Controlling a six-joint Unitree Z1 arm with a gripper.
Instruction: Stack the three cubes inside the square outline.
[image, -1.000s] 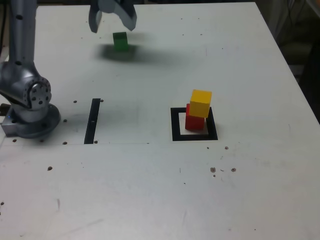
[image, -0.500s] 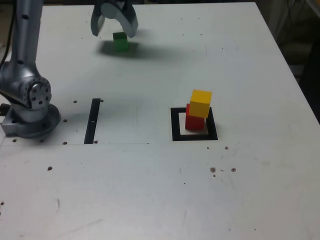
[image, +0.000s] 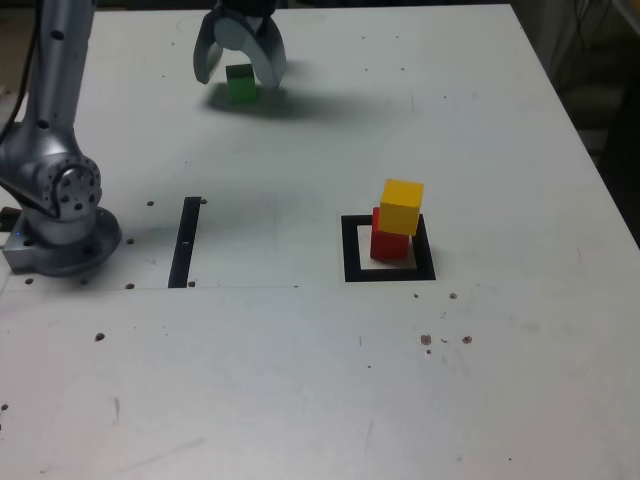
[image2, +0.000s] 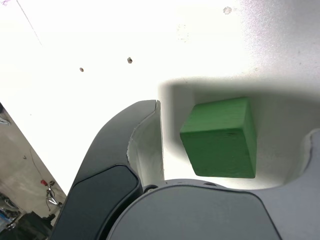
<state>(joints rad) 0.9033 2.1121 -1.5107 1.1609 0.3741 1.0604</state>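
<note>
The green cube (image: 240, 83) rests on the white table at the far side, toward the exterior view's left. My gripper (image: 241, 73) has come down around it with its jaws open, one finger on each side and a gap to the cube. The wrist view shows the green cube (image2: 220, 137) sitting between the fingers (image2: 145, 135), untouched. A yellow cube (image: 402, 206) sits skewed on top of a red cube (image: 388, 240) inside the black square outline (image: 350, 250) near the table's middle.
The arm's grey base (image: 60, 220) stands at the exterior view's left edge. A narrow black strip (image: 185, 242) lies flat beside it. Small screw holes dot the table (image: 300, 380). The table's right edge drops off toward dark clutter.
The gripper has dropped lower and shifted slightly right, from above and behind the green cube to straddling it. The cubes have not moved.
</note>
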